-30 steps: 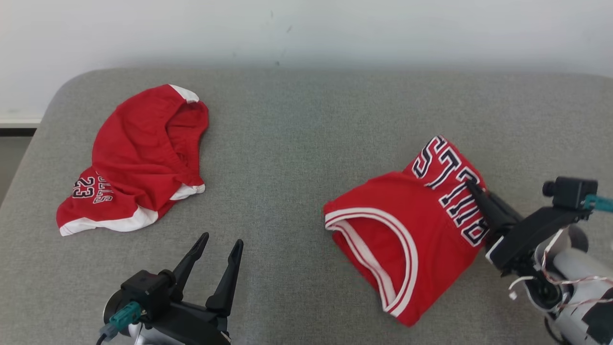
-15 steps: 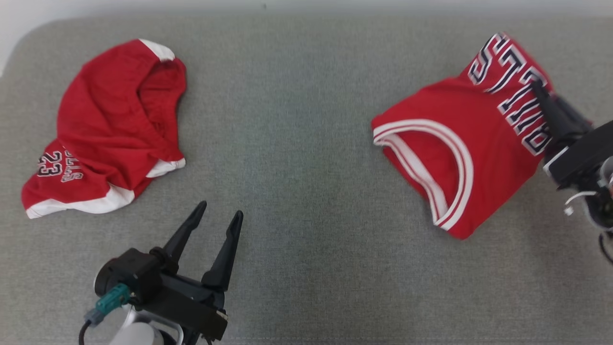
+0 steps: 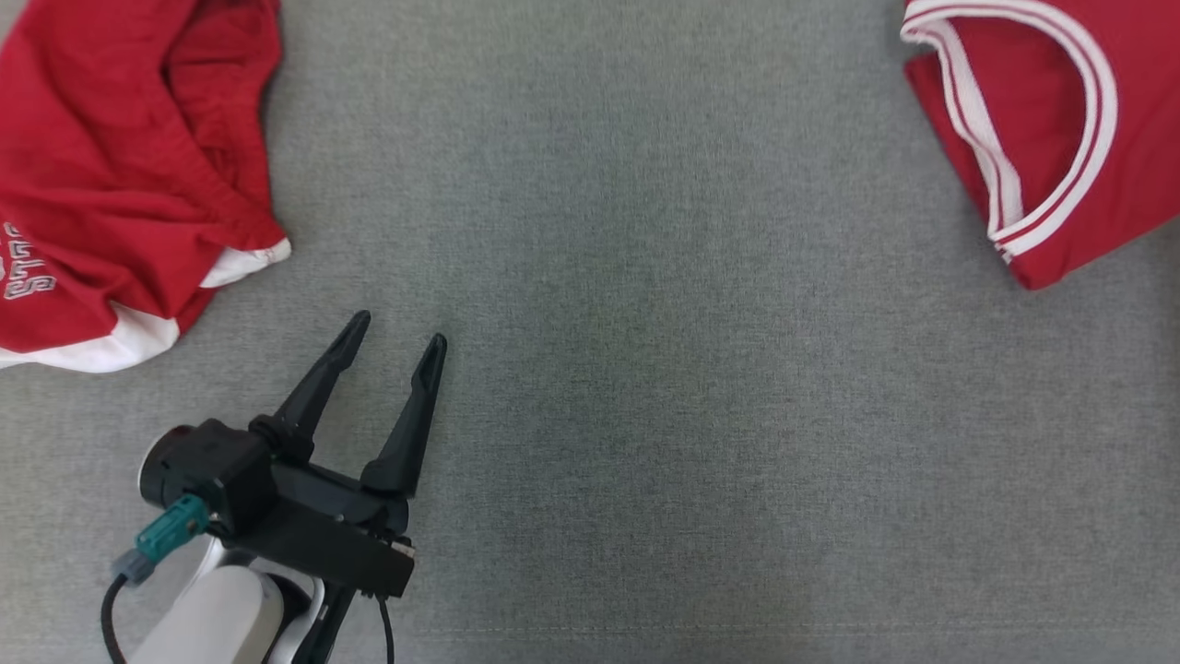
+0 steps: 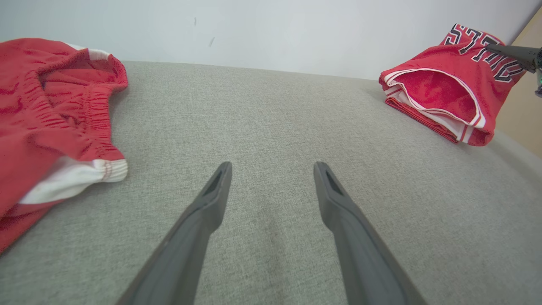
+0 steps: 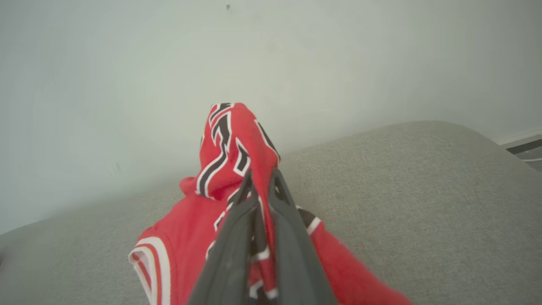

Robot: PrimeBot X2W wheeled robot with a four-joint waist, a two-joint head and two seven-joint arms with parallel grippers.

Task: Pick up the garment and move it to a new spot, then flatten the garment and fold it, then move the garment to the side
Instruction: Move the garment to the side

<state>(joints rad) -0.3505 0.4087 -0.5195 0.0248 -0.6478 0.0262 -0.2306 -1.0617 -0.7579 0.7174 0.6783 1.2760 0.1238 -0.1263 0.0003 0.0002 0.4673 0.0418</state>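
The jersey (image 5: 228, 140), red with white-striped trim, lay folded toward the far right of the grey surface (image 3: 645, 369). The right gripper (image 5: 261, 173) was clenched on it, its 2 fingers pinched together over a raised bunch of cloth on the lettered side. The left gripper (image 3: 398, 330) hovered low near the front left of the surface, fingers (image 4: 203, 220) spread and grasping nothing. The shorts (image 3: 120, 166), also red with a white hem, lay crumpled at the left side, well apart from the jersey.

The step in hand looked like sliding the folded jersey aside. To do it well, the right gripper should drag low and slowly toward the right edge, so the layers travel together and the fold does not open. Only 1 bunch was pinched, so a high lift would likely let the rest hang and unfold. It should release only once the jersey lies fully on the surface, short of the rounded corner.

Large black letters outlined in white ran across the jersey, but they were creased and part hidden by the fingers; no whole word could be read. Small lettering on the shorts, upside down at the edge of the head view, seemed to end in "LLS".
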